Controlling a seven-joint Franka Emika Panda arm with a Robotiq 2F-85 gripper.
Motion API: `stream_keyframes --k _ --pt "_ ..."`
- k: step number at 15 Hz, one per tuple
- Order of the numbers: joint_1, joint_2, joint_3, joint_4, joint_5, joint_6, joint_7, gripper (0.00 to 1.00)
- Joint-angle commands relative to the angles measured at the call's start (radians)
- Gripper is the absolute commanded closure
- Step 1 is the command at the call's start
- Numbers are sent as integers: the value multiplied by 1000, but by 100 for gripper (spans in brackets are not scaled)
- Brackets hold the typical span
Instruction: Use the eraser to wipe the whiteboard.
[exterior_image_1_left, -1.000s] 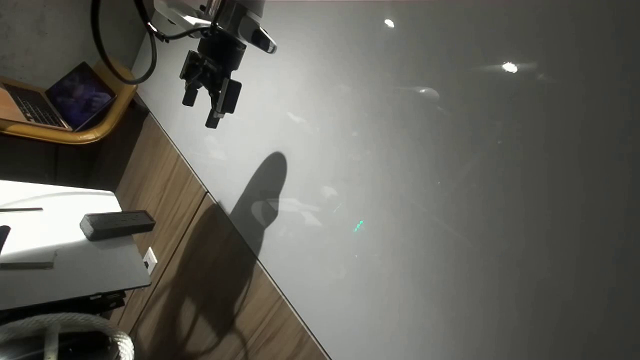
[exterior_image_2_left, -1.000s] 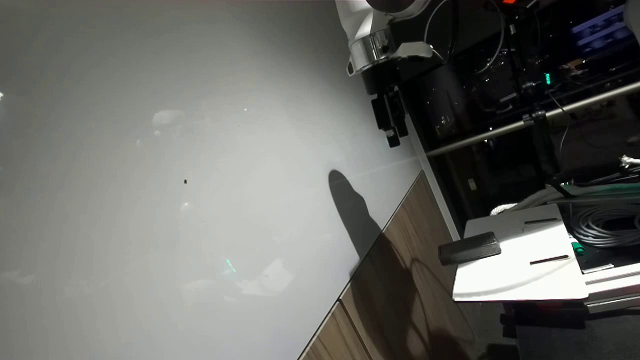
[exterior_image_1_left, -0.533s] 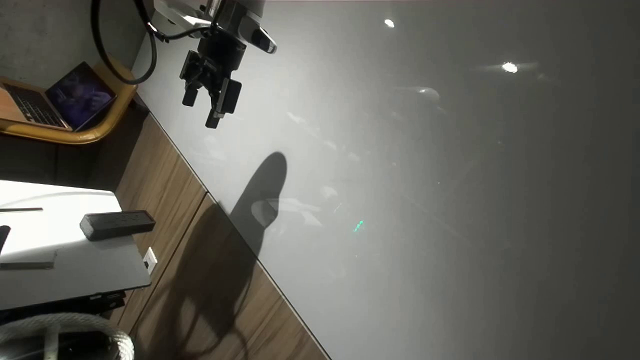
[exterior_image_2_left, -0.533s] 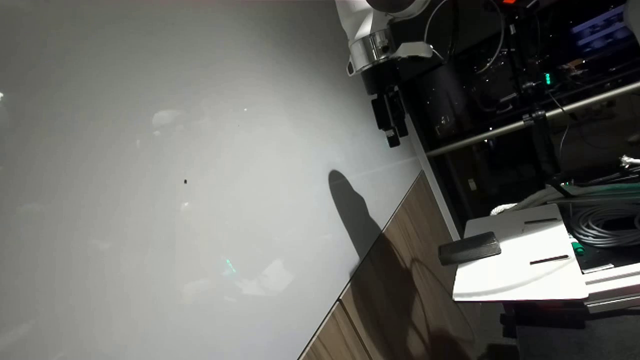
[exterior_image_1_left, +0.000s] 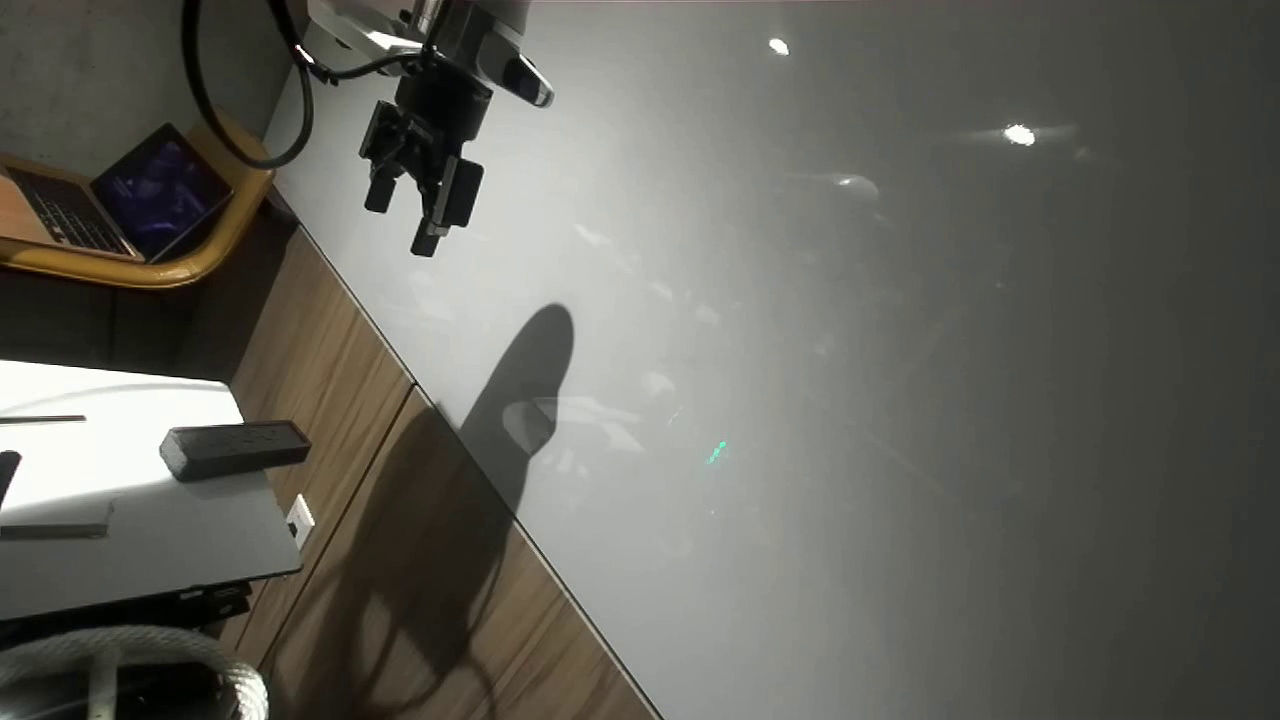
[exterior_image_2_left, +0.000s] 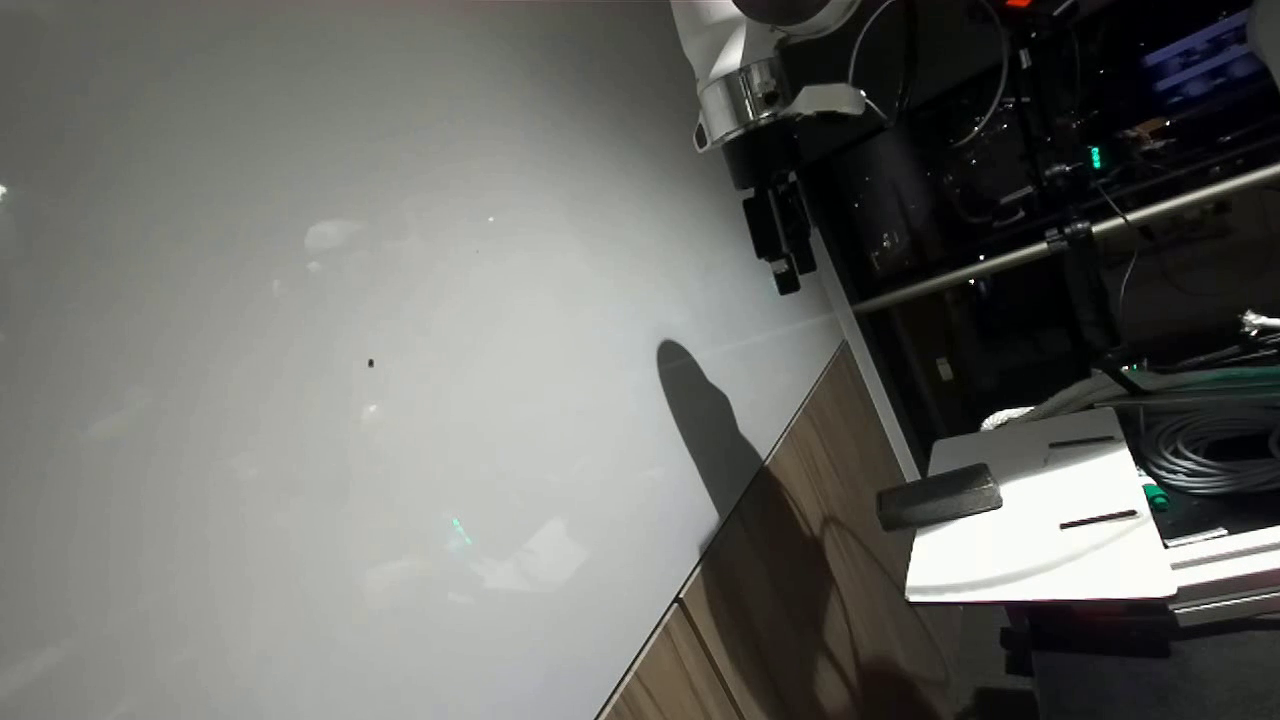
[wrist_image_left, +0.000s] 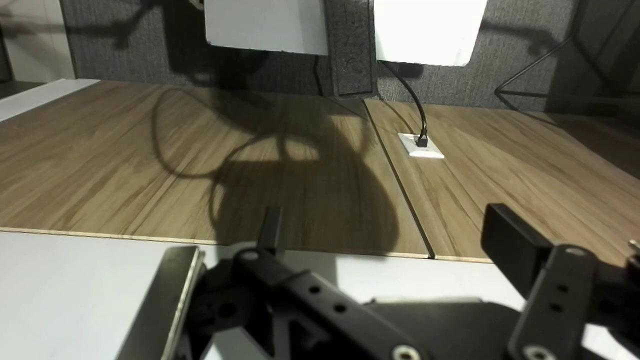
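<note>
The whiteboard (exterior_image_1_left: 880, 420) fills much of both exterior views (exterior_image_2_left: 400, 290). It shows a short green reflection (exterior_image_1_left: 717, 452), also seen in an exterior view (exterior_image_2_left: 461, 531), where a small dark spot (exterior_image_2_left: 370, 363) shows too. The eraser, a dark grey block (exterior_image_1_left: 238, 450), lies on a small white table in both exterior views (exterior_image_2_left: 940, 497), one end past the table edge. It also shows at the top of the wrist view (wrist_image_left: 351, 50). My gripper (exterior_image_1_left: 402, 220) is open and empty, well apart from the eraser, near the board. Its spread fingers (wrist_image_left: 390, 225) show in the wrist view.
The white table (exterior_image_1_left: 130, 570) stands beside the wood panel (exterior_image_1_left: 330, 340) that borders the board. An outlet with a plugged cable (wrist_image_left: 421, 145) is on the panel. A laptop (exterior_image_1_left: 110, 200) rests on a yellow-edged chair. Coiled cables (exterior_image_2_left: 1215, 455) lie behind the table.
</note>
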Motion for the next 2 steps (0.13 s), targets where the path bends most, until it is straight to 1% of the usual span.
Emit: stream_keyframes --k 1,2 --pt "-2 0 2 2 1 -3 -1 0" --pt "-2 0 2 2 1 -3 -1 0"
